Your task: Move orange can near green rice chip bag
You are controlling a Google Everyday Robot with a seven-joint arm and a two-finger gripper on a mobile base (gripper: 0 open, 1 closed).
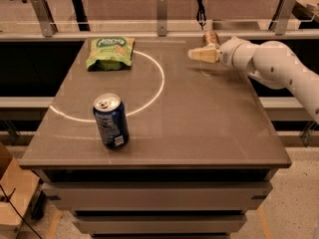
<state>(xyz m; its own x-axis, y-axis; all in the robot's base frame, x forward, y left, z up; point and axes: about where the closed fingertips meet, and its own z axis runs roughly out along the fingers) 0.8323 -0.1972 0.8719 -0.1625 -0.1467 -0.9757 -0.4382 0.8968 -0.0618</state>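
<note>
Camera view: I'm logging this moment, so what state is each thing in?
claw, low over the table, far right side.
orange can, upright, just behind the claw.
green chip bag, lying flat, far left.
blue can, upright, front left.

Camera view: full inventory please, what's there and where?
green rice chip bag: 1, light green, lying flat at the table's far left.
orange can: 1, coppery orange, far right of the table, just behind the gripper.
blue can: 1, dark blue, upright, near left.
table: 1, grey-brown with a white arc, centre.
metal posts: 3, grey, behind the table.
arm: 1, white, entering from the right.
gripper: 1, tan, above the table's far right.
</note>
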